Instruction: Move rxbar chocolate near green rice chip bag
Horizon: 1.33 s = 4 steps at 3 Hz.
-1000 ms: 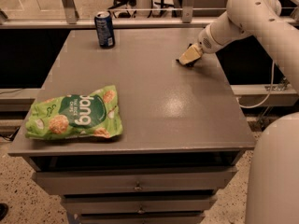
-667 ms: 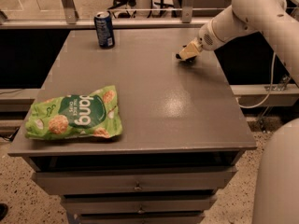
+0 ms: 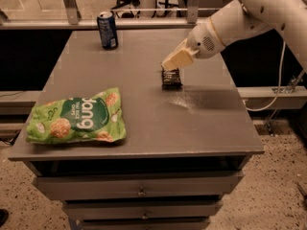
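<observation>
The robot's white arm (image 3: 240, 18) reaches in over the gray table (image 3: 158, 128) from the far right side. At its end is the gripper (image 3: 170, 67), with cream-colored fingers (image 3: 178, 58) that point down and to the left. The jaws look pinched close together, and they hold the top edge of the rxbar chocolate (image 3: 171, 79). The small black bar hangs right under the jaws. Its bottom edge is very close to the table top, but I cannot tell if it touches. A dark shadow (image 3: 206, 99) lies on the table, below the jaws and off to the right.

The green rice chip bag (image 3: 76, 116) lies flat, well away from the jaws, to their left and nearer the front edge of the table. It is big and puffy, with white letters and round tan chips on it. The bar and the bag are well apart, with bare table between them.

A blue soda can (image 3: 108, 30) stands up straight, to the left of the jaws and farther back, near the back edge of the table. Under the table top, below the jaws, there are gray drawers (image 3: 139, 188) with small knobs.
</observation>
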### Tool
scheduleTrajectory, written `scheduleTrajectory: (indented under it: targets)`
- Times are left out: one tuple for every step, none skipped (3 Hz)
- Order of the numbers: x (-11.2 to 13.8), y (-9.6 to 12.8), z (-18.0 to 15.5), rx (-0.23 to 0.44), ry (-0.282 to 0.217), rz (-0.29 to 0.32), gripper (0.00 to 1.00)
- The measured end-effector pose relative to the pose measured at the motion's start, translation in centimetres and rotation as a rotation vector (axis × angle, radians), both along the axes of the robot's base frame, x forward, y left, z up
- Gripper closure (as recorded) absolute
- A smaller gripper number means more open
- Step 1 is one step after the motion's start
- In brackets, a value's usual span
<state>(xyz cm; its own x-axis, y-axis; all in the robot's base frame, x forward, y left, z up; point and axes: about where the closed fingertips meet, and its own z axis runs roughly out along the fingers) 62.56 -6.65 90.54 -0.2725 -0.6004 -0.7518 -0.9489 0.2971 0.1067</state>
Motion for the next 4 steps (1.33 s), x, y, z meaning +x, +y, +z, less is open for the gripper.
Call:
scheduleTrajectory:
  targets:
    - [-6.2,1.9,-0.9,0.024,0.077,0.131,1.0]
    - [-11.1,4.2,-1.8,0.001,0.062,0.266,0.82]
    - [-12.0,4.5,-2.1,-0.074,-0.054,0.307,0.58]
    - [-9.6,3.6,-2.7,-0.143,-0.149,0.246,0.35]
